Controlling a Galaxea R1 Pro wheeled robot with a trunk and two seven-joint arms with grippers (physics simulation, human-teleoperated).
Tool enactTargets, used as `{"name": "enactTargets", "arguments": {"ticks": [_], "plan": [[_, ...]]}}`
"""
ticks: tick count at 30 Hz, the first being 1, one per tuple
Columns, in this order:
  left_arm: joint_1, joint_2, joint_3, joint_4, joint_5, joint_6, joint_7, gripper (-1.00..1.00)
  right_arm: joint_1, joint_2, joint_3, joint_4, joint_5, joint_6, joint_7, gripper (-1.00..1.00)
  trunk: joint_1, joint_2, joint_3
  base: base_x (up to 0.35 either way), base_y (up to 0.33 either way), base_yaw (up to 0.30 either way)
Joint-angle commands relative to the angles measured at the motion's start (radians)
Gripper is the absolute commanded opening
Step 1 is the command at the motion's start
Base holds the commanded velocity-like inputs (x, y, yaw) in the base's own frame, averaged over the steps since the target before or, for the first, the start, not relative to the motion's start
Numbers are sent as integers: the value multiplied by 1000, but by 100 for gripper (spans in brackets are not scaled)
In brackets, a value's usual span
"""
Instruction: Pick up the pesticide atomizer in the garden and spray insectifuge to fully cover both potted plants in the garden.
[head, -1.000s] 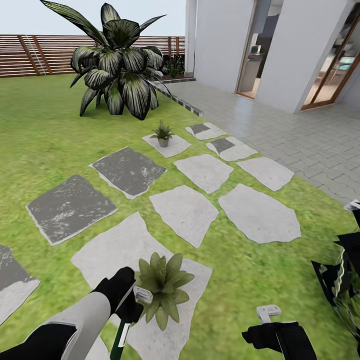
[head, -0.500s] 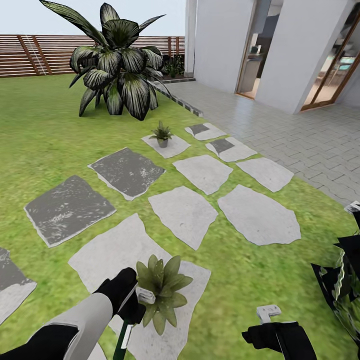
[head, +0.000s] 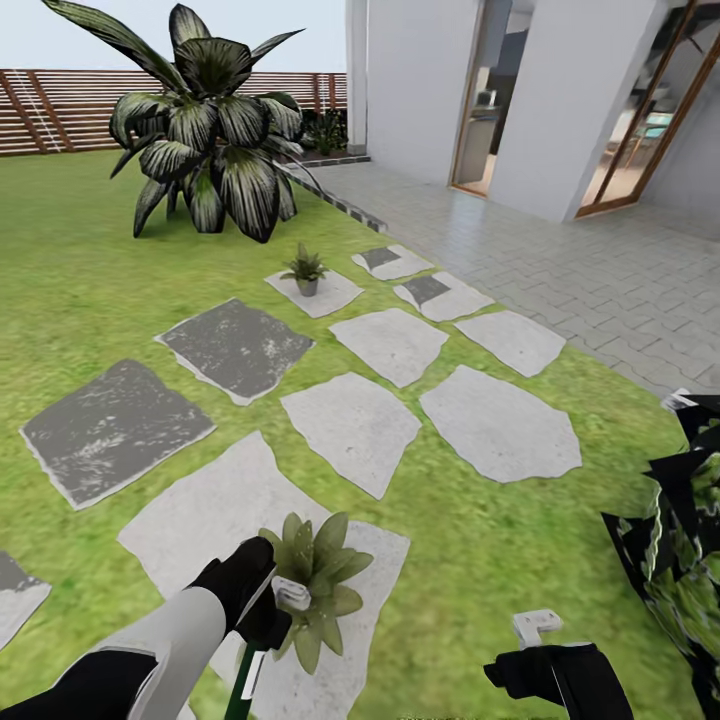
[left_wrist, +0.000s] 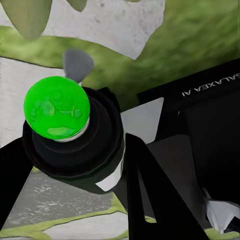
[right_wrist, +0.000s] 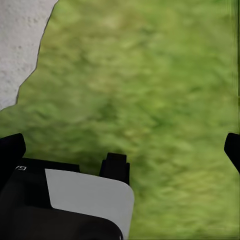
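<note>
Two potted plants (head: 312, 585) (head: 304, 270), one atomizer (head: 250, 665)

A lawn (head: 90, 260) carries grey and white stepping stones (head: 350, 425), with a big striped-leaf palm (head: 205, 150) at its far side before a brown slatted fence (head: 60, 110). Beside the lawn lies a grey brick patio (head: 580, 270), running up to a white house wall (head: 415, 80) with wood-framed glass doors (head: 480, 95).

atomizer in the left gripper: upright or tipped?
Roughly upright. In the head view the pesticide atomizer has its dark body running down from the left gripper, and the left wrist view shows its green knob on top.
</note>
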Motion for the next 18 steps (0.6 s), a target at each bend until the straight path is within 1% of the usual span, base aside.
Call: {"name": "enactTargets", "arguments": {"ticks": [1, 3, 6, 8, 10, 11, 12, 13, 15, 18], "plan": [[0, 1, -7, -1, -7, 3, -9, -100, -1, 1, -3, -1, 11, 2, 10, 100, 0, 0, -1, 0, 0, -271], [0, 1, -8, 0, -8, 3, -8, -100, -1, 1, -3, -2, 11, 2, 10, 100, 0, 0, -1, 0, 0, -161], [0, 2, -10, 7, -9, 4, -8, -100, -1, 1, -3, -2, 11, 2, 10, 100, 0, 0, -1, 0, 0, -45], [0, 3, -11, 59, -9, 4, -8, -100, -1, 1, -3, -1, 11, 2, 10, 100, 0, 0, -1, 0, 0, -7], [0, 4, -15, 80, -10, 4, -8, -100, -1, 1, -3, -2, 11, 2, 10, 100, 0, 0, -1, 0, 0, -2], [0, 5, -19, 86, -10, 4, -8, -100, -1, 1, -3, -2, 11, 2, 10, 100, 0, 0, -1, 0, 0, -1], [1, 6, -39, 94, -10, 3, -8, -100, -1, 1, -3, -1, 10, 2, 10, 100, 0, 0, -1, 0, 0, 0], [3, 7, -48, 95, -10, 3, -8, -100, -1, 1, -3, -1, 11, 2, 10, 100, 0, 0, -1, 0, 0, 0], [7, 8, -58, 96, -11, 3, -8, -100, -1, 1, -3, -2, 11, 2, 10, 100, 0, 0, -1, 0, 0, 0], [9, 9, -62, 96, -11, 2, -8, -100, -1, 1, -3, -1, 11, 2, 10, 100, 0, 0, -1, 0, 0, 0]]}}
